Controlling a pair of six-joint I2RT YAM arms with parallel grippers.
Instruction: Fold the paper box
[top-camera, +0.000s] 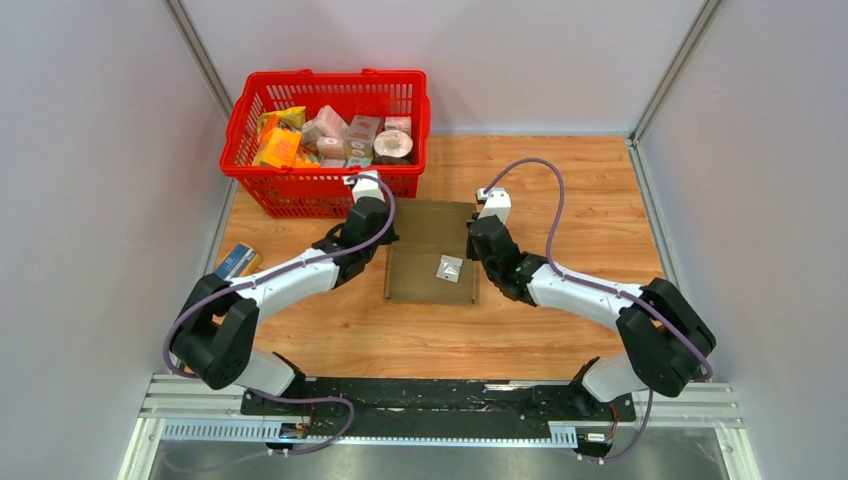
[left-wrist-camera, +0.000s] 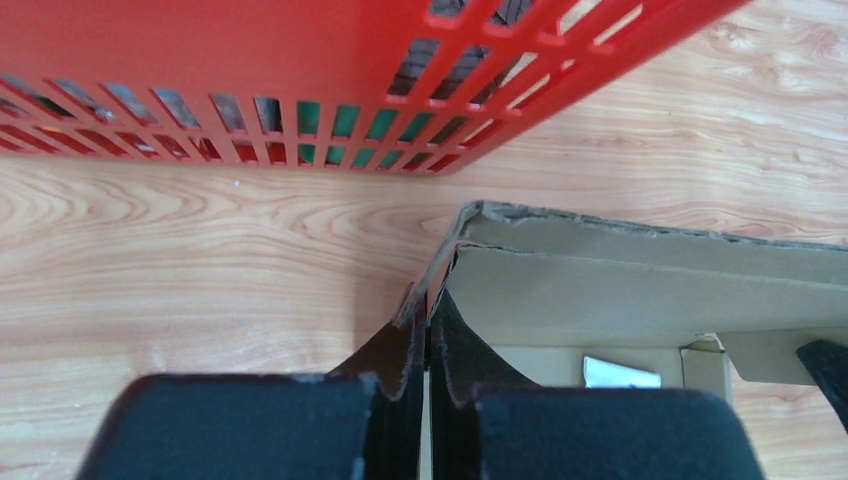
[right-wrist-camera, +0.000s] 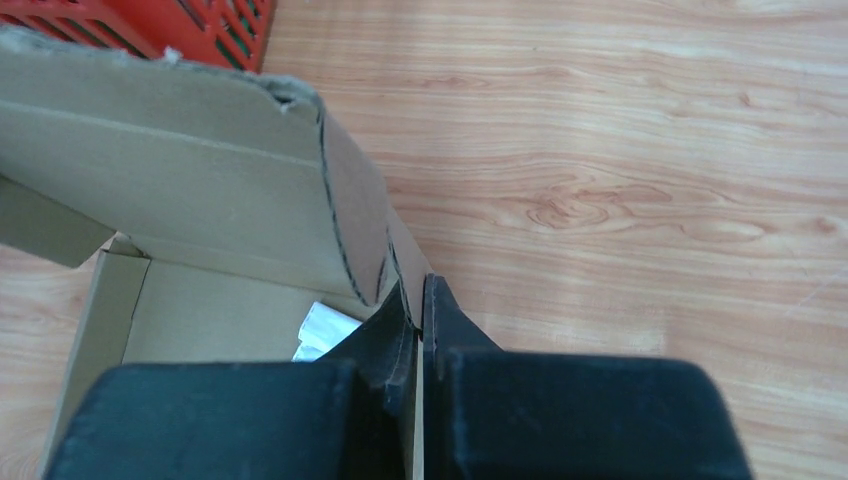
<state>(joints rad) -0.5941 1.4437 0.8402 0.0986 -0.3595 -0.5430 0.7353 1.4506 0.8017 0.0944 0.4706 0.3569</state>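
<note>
The paper box (top-camera: 430, 255) lies on the wooden table (top-camera: 570, 200), in the middle and between the two arms. It is half formed, with its low side walls raised and its bottom flat on the wood. The left gripper (top-camera: 384, 243) is at the box's left wall. In the left wrist view its jaws are closed on the upper edge of that wall, with the cardboard (left-wrist-camera: 640, 290) caught between the two dark fingers (left-wrist-camera: 395, 355) close to the far left corner. The right gripper (top-camera: 473, 245) is at the opposite wall. In the right wrist view its jaws are likewise pressed together on the thin cardboard edge, which runs down into the slit between the fingers (right-wrist-camera: 450, 320). At the far side a broad flap (right-wrist-camera: 170, 170) stands up and leans back from the inside of the box, its torn corrugated edge on top. A small white scrap (top-camera: 448, 268) lies on the box floor nearer the right wall. The red basket (top-camera: 300, 190), full of groceries (top-camera: 335, 135), sits just beyond the far left corner, with only a narrow strip of bare wood between its mesh wall and the cardboard. To the right of the box and on its near side the wood is bare. A small blue packet (top-camera: 235, 262) lies at the table's left edge, well apart from the box.
</note>
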